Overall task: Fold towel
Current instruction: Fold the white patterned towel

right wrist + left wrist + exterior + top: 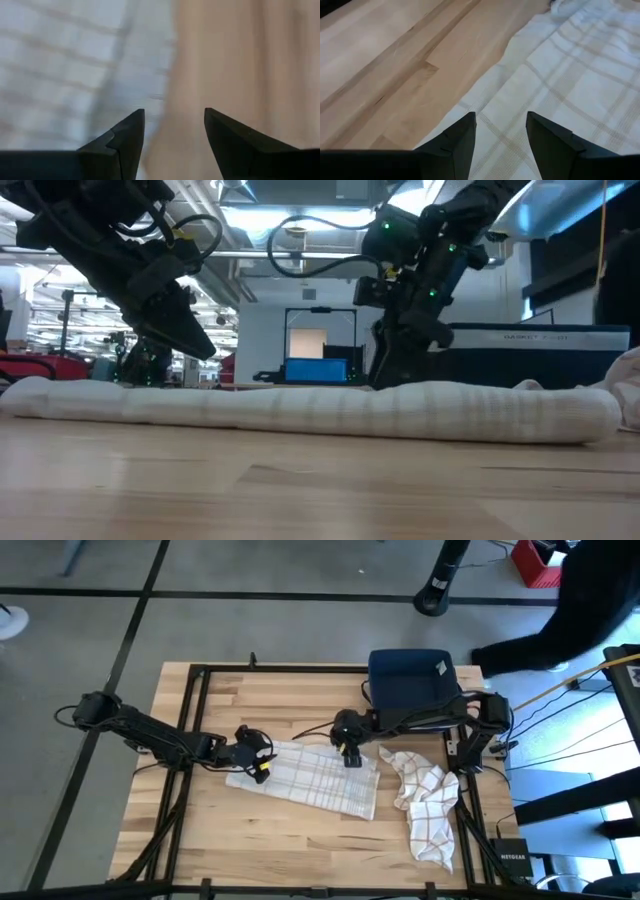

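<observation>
Wooden table (300, 830) held a folded towel (305, 778); left gripper (501, 131) and right gripper (174, 127) hung spread over opposite edges. Overhead and low views showed a crumpled cloth (428, 805).

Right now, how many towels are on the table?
2. A flat towel lies mid-table between both arms; a crumpled towel sits near the right edge. None seem hidden.
</observation>
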`<state>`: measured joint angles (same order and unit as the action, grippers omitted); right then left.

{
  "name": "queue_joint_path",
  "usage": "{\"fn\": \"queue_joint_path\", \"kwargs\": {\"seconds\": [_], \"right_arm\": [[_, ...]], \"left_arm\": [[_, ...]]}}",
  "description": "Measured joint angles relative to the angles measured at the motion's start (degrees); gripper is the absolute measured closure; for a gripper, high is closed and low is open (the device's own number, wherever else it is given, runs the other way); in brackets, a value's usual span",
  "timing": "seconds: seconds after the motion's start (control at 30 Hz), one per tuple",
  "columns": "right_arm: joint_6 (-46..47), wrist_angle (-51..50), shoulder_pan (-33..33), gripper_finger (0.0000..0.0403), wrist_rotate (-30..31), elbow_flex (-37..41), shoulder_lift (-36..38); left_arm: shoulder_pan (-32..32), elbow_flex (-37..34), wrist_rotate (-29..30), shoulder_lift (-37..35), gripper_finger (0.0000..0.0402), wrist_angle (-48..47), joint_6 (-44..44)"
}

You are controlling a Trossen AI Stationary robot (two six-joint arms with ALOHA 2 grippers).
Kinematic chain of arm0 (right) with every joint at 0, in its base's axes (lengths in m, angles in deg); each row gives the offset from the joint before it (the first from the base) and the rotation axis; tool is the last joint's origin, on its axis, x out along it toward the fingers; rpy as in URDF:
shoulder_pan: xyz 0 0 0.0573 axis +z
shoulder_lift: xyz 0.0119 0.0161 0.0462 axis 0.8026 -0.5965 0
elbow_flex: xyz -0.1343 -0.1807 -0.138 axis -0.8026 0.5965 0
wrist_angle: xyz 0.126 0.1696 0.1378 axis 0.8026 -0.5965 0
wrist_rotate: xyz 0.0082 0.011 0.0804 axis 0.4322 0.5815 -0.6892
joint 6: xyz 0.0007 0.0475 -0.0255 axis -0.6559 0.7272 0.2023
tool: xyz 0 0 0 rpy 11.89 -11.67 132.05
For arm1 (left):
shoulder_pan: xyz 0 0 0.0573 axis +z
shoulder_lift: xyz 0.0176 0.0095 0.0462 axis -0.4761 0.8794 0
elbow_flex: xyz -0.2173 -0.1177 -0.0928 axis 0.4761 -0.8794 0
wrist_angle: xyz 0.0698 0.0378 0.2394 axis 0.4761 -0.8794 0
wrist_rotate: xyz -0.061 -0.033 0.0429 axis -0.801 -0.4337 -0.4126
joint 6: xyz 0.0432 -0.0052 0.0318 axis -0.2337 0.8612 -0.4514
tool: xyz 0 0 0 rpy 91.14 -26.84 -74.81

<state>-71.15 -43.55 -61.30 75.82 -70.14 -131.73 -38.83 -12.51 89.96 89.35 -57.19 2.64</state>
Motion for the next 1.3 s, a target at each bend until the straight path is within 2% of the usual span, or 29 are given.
{"fn": "queue_joint_path", "kwargs": {"seconds": [0.1, 0.2, 0.5, 0.7, 0.87, 0.97, 1.1, 1.3], "right_arm": [[0.92, 0.03, -0.02, 0.0194, 5.68, 0.01, 0.23], [2.19, 2.32, -0.02, 0.0194, 7.33, 1.25, -0.69], [5.82, 7.43, 1.88, 0.0194, -5.1, 2.9, -4.71], [5.81, 6.97, 2.69, 0.0194, -7.49, 2.12, -3.92], [5.82, 7.22, 2.67, 0.0194, -17.01, 1.37, -3.85], [5.65, 7.62, 2.76, 0.0194, -19.8, 1.74, -5.06], [5.62, 7.76, 2.64, 0.0194, -21.03, 2.02, -7.64], [4.85, 4.14, 2.87, 0.0194, -14.7, 0.56, -6.76]], "left_arm": [[0.0, 0.0, 0.0, 0.0, 0.0235, 0.0, -0.03], [0.0, 0.0, 0.08, 0.0, 0.0235, 0.09, -0.15], [0.0, 0.0, 0.15, 0.0, 0.0235, 0.11, -0.14], [0.0, 0.0, 0.15, -0.02, 0.0235, 0.09, -0.62], [0.02, 0.0, 0.17, -0.02, 0.0235, 0.12, -0.62], [0.02, 0.0, 0.37, -0.02, 0.0235, 0.11, -0.62], [0.07, 0.0, 0.48, -0.04, 0.0235, 0.1, -0.8], [0.07, 0.0, 0.59, -0.04, 0.0235, -0.11, -0.97]]}}
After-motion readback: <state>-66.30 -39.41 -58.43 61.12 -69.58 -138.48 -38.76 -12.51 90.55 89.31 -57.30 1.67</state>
